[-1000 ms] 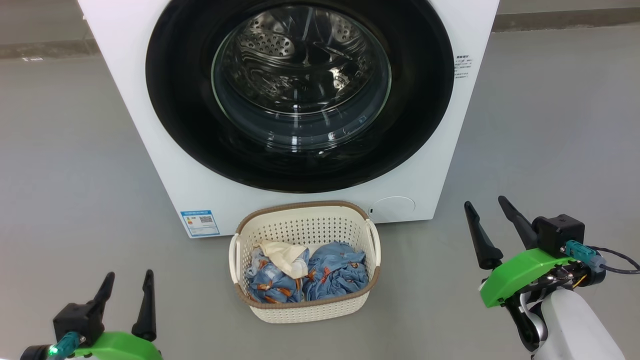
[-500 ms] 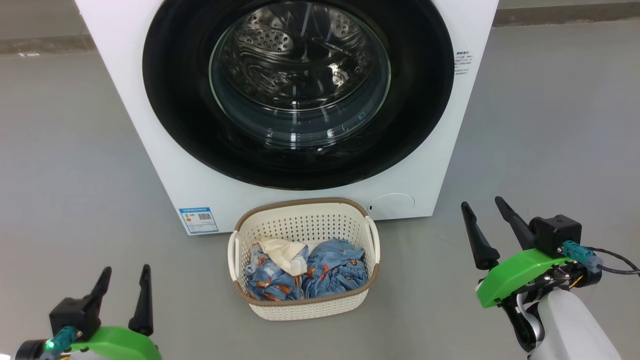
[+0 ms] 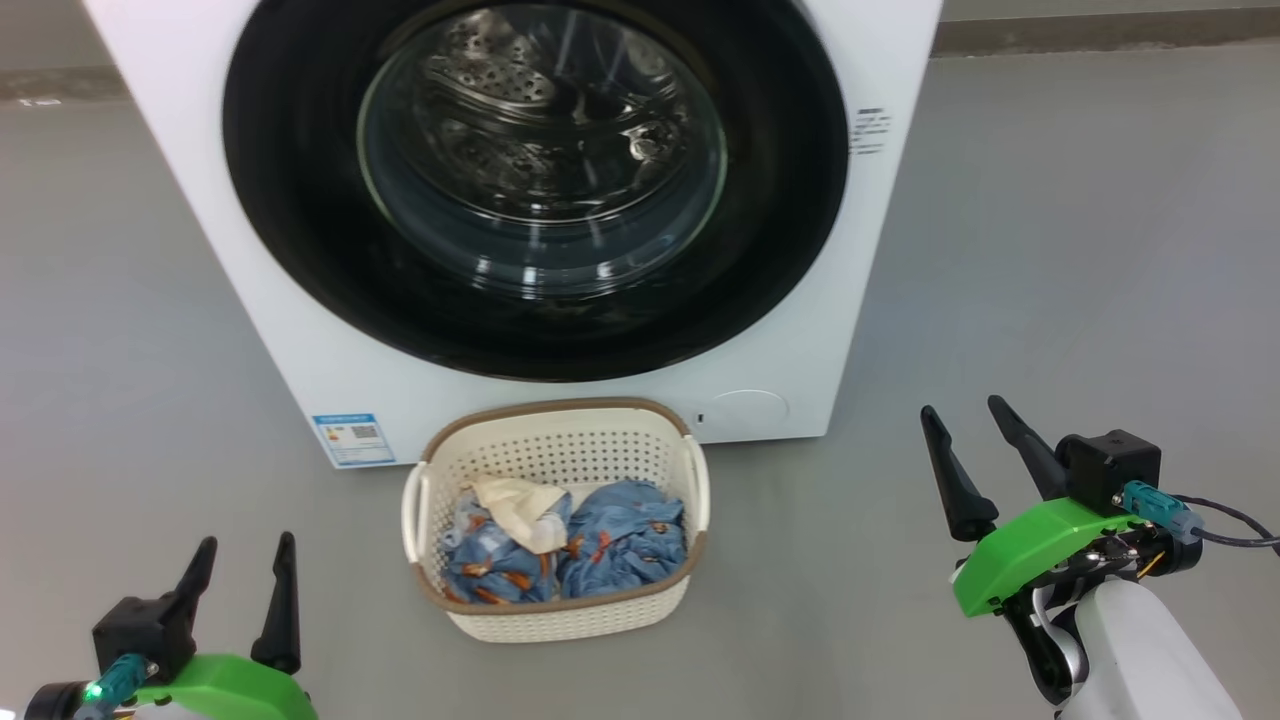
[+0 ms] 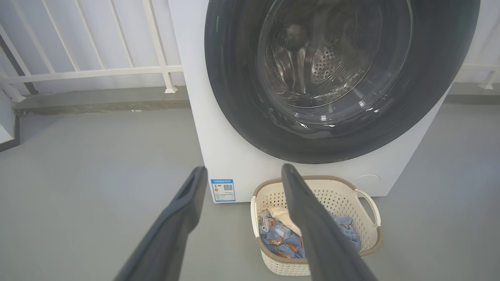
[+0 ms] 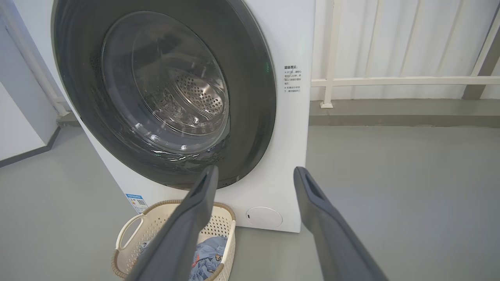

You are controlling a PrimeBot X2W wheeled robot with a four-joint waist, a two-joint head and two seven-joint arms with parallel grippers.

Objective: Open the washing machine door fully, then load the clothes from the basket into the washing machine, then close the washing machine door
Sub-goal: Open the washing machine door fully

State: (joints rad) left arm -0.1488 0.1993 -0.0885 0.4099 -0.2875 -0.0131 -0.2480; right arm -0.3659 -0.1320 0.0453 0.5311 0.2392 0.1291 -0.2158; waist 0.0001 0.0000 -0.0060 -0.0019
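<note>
White washing machine (image 3: 290, 340), door (image 3: 540, 170) slightly ajar; cream basket (image 3: 555, 408) of clothes (image 3: 560, 545) on floor (image 3: 1000, 250) just before it. Empty, fingers spread: left gripper (image 3: 247, 545), right gripper (image 3: 962, 408). Change: camera swung right; nothing handled, door-opening pending.

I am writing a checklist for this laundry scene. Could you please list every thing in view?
washing machine: one, white, on the floor, centre.
washing machine door: one, black rim, clear glass, slightly ajar on the machine's front.
label sticker: one, blue, machine's lower front corner.
basket: one, cream, brown rim, on the floor before the machine.
clothes: several blue, one cream, in the basket.
railing: one, white, behind the machine.
floor: grey.
left gripper: dark fingers, open, empty.
right gripper: dark fingers, open, empty.
</note>
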